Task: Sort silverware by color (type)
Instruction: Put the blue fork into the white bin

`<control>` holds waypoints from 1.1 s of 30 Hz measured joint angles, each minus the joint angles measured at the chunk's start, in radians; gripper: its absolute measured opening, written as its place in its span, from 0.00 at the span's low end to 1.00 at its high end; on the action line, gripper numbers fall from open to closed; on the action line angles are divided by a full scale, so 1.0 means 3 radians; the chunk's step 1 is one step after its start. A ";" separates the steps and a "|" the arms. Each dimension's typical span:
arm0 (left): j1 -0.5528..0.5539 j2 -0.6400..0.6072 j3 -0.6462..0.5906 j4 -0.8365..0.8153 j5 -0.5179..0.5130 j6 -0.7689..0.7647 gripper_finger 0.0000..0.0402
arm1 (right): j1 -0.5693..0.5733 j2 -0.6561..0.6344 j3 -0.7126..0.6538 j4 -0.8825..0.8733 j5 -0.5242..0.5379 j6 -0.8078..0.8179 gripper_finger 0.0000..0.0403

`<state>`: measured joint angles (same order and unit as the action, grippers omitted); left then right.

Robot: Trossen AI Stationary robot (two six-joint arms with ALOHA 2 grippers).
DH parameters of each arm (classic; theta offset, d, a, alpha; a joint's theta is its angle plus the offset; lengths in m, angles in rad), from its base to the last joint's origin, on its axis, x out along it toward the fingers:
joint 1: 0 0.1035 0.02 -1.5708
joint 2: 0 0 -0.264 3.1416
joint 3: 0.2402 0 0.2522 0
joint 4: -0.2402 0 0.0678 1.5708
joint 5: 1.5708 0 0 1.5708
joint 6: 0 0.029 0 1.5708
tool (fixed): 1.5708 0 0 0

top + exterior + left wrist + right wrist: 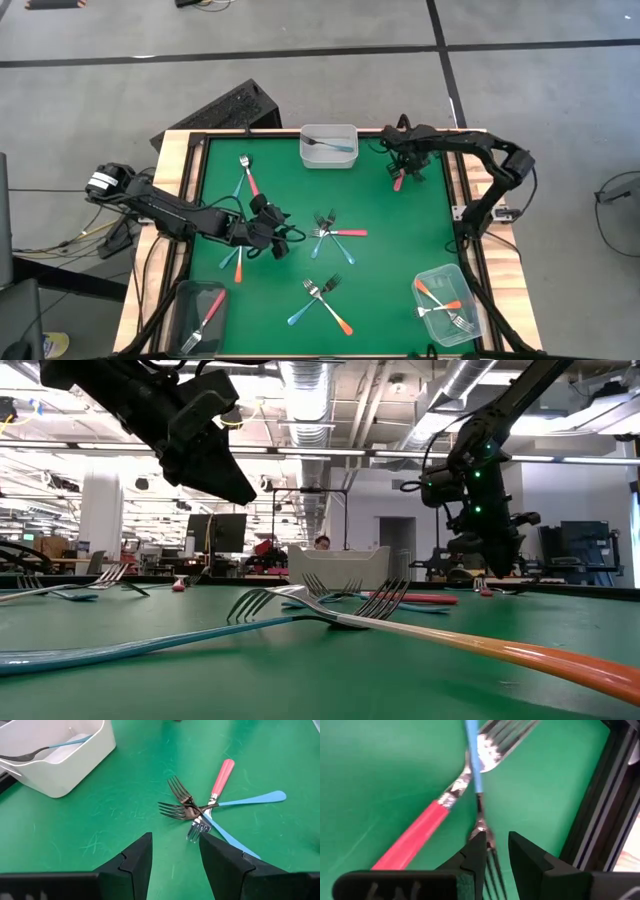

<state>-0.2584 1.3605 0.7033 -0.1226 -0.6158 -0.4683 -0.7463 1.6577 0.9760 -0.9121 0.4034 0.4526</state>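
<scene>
My right gripper (495, 837) is low over the table's far right part (405, 168), slightly open over a light-blue-handled fork (472, 755) whose handle crosses over a pink-red fork (415, 837). My left gripper (175, 840) hovers open above the table's middle (272, 232), short of a pile of one pink-red and two blue forks (200, 807) that lie crossed on the mat. Another crossed pile, blue and orange (325, 298), lies toward the near edge. A pink and a blue fork (246, 178) lie far left, and an orange one (238, 266) lies by the left arm. My right gripper has the blue fork's metal head (492, 862) beneath its two fingers, the neck (480, 822) lying below one fingertip (477, 842). The fingers come slanting down, along the fork's length. Its handle points away over the pink-red fork.
A white container at the far edge (328, 158) holds a blue fork. One at the near right (432, 275) holds orange forks, and one at the near left (185, 300) holds a pink fork. A black frame rail (600, 795) runs close beside my right gripper.
</scene>
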 joint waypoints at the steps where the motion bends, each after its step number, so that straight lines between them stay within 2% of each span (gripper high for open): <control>1: 0.0000 0.0000 0.0000 0.0000 -0.0005 0.0006 0.38 | -0.0039 0.0000 0.0000 -0.0001 -0.0003 -0.0016 0.26; 7: 0.0000 0.0000 0.0000 0.0000 -0.0007 0.0030 0.38 | -0.0120 0.0000 0.0001 0.0073 -0.0172 -0.0205 0.26; 14: 0.0000 0.0000 -0.0077 0.0015 -0.0058 0.0017 0.38 | -0.0144 0.0046 0.0003 0.0236 -0.0206 -0.0338 0.27; 23: 0.0000 0.0001 -0.0128 0.0001 -0.0064 -0.0124 0.38 | -0.0230 0.0400 0.0025 0.0358 -0.0270 -0.0469 0.42; 26: -0.0001 0.0001 -0.0128 0.0001 -0.0066 -0.0123 0.38 | -0.0230 0.0460 0.0028 0.0352 -0.0232 -0.0486 0.43; 29: -0.0001 0.0001 -0.0128 0.0002 -0.0059 -0.0125 0.38 | -0.0230 0.0461 0.0025 0.0341 -0.0274 -0.0619 0.37; 33: -0.0001 0.0001 -0.0128 0.0010 -0.0059 -0.0125 0.38 | -0.0273 0.0410 0.0015 0.0267 -0.0465 -0.0903 0.19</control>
<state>-0.2588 1.3609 0.6647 -0.1195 -0.6334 -0.5056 -0.8281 1.7808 0.9806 -0.8319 0.2640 0.1819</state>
